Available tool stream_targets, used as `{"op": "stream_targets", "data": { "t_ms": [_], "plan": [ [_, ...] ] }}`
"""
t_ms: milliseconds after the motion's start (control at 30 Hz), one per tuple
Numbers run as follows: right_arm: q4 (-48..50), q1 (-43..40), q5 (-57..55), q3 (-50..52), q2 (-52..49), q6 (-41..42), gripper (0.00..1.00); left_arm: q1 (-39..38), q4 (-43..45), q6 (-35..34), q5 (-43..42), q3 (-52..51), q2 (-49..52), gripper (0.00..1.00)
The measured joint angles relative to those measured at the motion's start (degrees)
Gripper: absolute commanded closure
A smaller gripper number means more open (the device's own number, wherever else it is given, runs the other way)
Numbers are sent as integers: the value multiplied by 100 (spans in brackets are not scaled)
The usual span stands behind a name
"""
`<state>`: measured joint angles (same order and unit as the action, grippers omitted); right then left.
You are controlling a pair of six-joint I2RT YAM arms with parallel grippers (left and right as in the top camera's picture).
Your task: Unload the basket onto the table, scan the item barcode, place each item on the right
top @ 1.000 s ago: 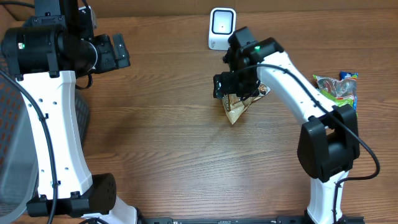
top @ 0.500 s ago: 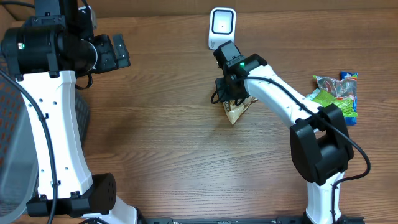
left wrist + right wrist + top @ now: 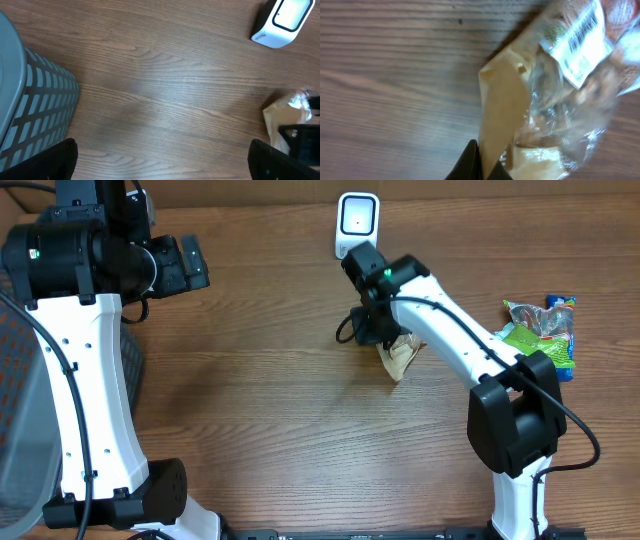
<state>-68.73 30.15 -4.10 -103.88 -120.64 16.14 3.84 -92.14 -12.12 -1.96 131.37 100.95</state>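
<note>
Honestly, from overhead the snack bag (image 3: 400,358) sits on the table (image 3: 260,410) near the middle, at about 5 o'clock from the white scanner (image 3: 357,225), which stands at the 12 o'clock edge. The right tool (image 3: 383,338) is down on the bag's upper end. The left tool (image 3: 192,265) hangs way off at 10 o'clock, well apart from everything. A heap of other packets (image 3: 545,330) lies at 3 o'clock.

Left wrist view: the left tool's fingers are spread wide with nothing between them. There's a basket (image 3: 30,110) at 9 o'clock, the scanner at 1 o'clock and the bag at 4 o'clock.

Right wrist view: the right tool is pinched together on the bag's brown paper edge. The barcode sticker (image 3: 580,40) shows at 1 o'clock, turned toward the camera.

My take: that's a thin edge grip, so lift slowly or the bag may slide out. Then swing it toward 12 o'clock and turn the sticker flat to the scanner's front, since the crinkly clear film could glare.

The sticker's print is too blurred to read, and I can't make out a brand.
</note>
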Motion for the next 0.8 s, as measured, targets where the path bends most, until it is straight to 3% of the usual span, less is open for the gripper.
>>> {"op": "stream_targets", "data": {
  "t_ms": [200, 433, 633, 800],
  "plan": [
    [-1043, 15, 953, -1362, 0, 0, 96, 0, 0, 2, 0, 0, 0, 0],
    [-1434, 63, 3932, -2275, 0, -529, 96, 0, 0, 0, -2, 0, 0, 0],
    [-997, 61, 6067, -2184, 9, -518, 96, 0, 0, 0, -2, 0, 0, 0],
    [527, 83, 6870, -922, 24, 109, 96, 0, 0, 0, -2, 0, 0, 0]
  ]
}}
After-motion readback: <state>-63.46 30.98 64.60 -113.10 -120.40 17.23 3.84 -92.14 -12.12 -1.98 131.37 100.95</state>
